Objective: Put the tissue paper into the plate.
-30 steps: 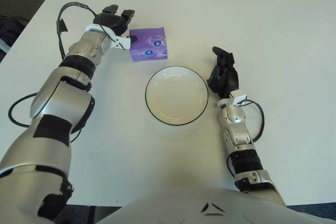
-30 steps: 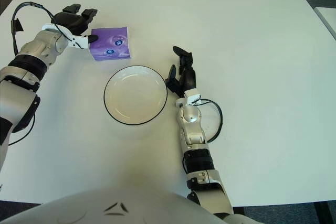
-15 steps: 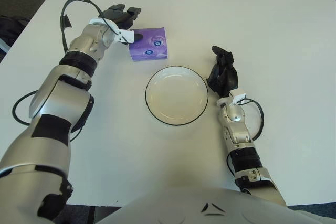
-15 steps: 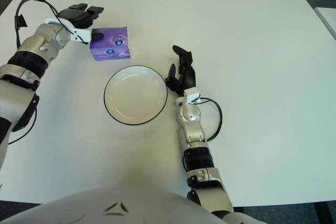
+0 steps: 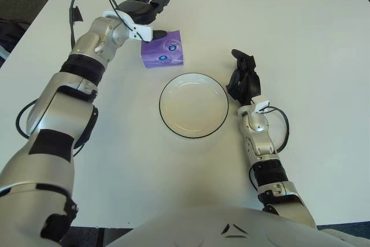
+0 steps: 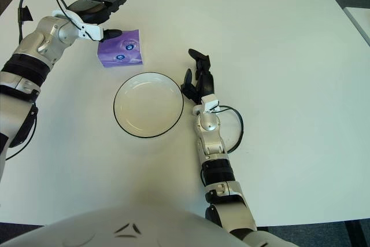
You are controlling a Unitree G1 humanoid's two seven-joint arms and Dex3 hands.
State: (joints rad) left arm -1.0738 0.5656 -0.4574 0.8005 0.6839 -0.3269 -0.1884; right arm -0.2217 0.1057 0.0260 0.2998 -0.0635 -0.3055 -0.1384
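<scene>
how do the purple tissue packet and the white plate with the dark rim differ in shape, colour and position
The purple tissue packet is a squarish, flat-sided pack with printed markings; the white plate with the dark rim is round, plain and holds nothing. The packet lies farther from the robot, with the left hand open over its far-left edge; the plate sits nearer, beside the right hand, which shows just right of it. Both rest on the white table, apart from each other.

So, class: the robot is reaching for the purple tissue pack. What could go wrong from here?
1. The left hand hovers open over the tissue pack's far-left corner, so an off-centre grasp might push it away.
2. The right hand shows close beside the plate and might nudge it.
</scene>
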